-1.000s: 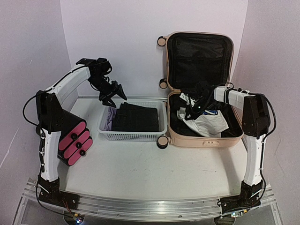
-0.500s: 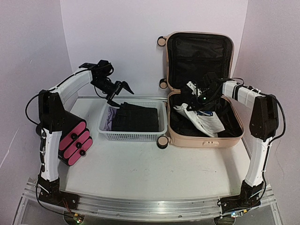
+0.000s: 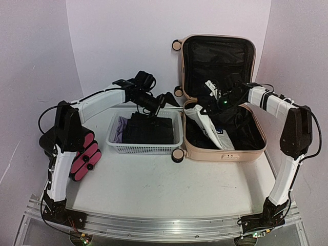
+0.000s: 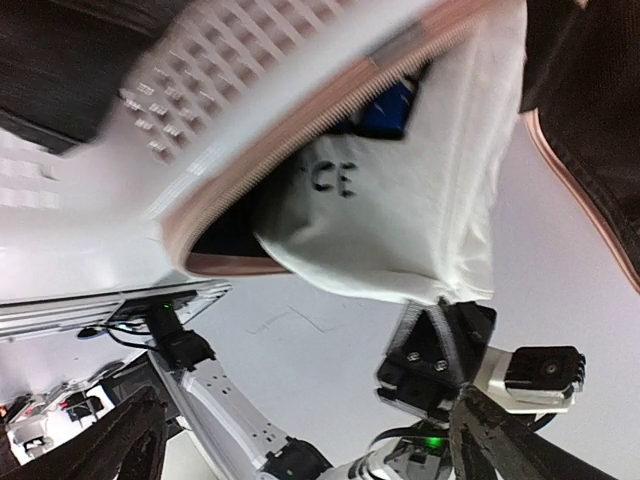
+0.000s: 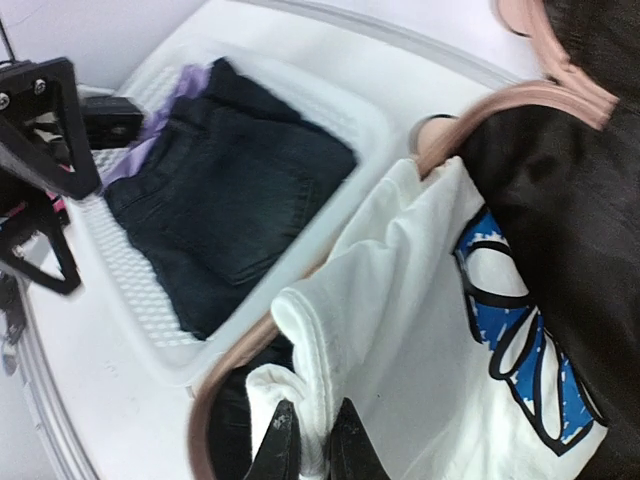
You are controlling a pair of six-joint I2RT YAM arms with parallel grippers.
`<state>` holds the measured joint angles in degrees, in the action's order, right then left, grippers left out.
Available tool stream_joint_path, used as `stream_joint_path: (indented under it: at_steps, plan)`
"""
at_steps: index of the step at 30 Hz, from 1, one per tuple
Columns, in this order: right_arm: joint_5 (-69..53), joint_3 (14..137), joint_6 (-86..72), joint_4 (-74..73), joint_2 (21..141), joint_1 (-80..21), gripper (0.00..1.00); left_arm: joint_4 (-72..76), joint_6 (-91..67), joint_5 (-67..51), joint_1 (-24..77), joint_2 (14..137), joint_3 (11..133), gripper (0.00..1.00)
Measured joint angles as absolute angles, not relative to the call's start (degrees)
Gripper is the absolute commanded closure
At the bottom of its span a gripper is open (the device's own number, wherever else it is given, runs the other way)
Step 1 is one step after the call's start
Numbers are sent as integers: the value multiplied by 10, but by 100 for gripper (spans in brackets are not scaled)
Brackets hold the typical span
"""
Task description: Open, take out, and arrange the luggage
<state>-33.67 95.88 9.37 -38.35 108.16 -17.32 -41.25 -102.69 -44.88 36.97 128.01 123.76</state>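
The beige-pink luggage (image 3: 225, 151) lies open at the back right with its lid upright, and its rim shows in the right wrist view (image 5: 520, 95). My right gripper (image 3: 204, 105) (image 5: 312, 452) is shut on a white T-shirt with a blue print (image 3: 211, 128) (image 5: 400, 330). It holds the shirt above the luggage's left rim, with the cloth trailing back into the shell. My left gripper (image 3: 166, 100) (image 4: 310, 450) is wide open and empty over the basket's right end, close to the shirt (image 4: 400, 200).
A white mesh basket (image 3: 143, 149) (image 5: 330, 130) beside the luggage holds folded dark jeans (image 3: 148, 128) (image 5: 230, 190) and a purple garment (image 3: 119, 128). A black box with pink drawer fronts (image 3: 84, 156) sits at the left, by the left arm.
My left gripper has swung right across the basket toward the luggage. My right gripper has lifted the white T-shirt up, by the luggage's left rim.
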Motion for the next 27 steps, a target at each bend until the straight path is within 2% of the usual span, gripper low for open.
stream_joint_path:
  at_steps: [5,9,13,19,24,27]
  plan:
    - [-367,931,103,-382,1068,-191,100,-367,-1070,-444,404,1337,1317,1]
    - [-381,908,110,-381,1058,-204,100,-346,-1087,-432,415,1367,1329,1]
    - [-386,902,117,-382,1051,-216,100,-343,-1093,-415,424,1386,1329,8]
    - [-396,901,122,-382,1042,-232,100,-333,-1074,-397,431,1421,1356,37]
    - [-396,901,124,-383,1041,-239,100,-323,-1061,-390,432,1425,1352,75]
    - [-394,901,127,-385,1041,-244,100,-312,-1052,-389,432,1425,1345,93]
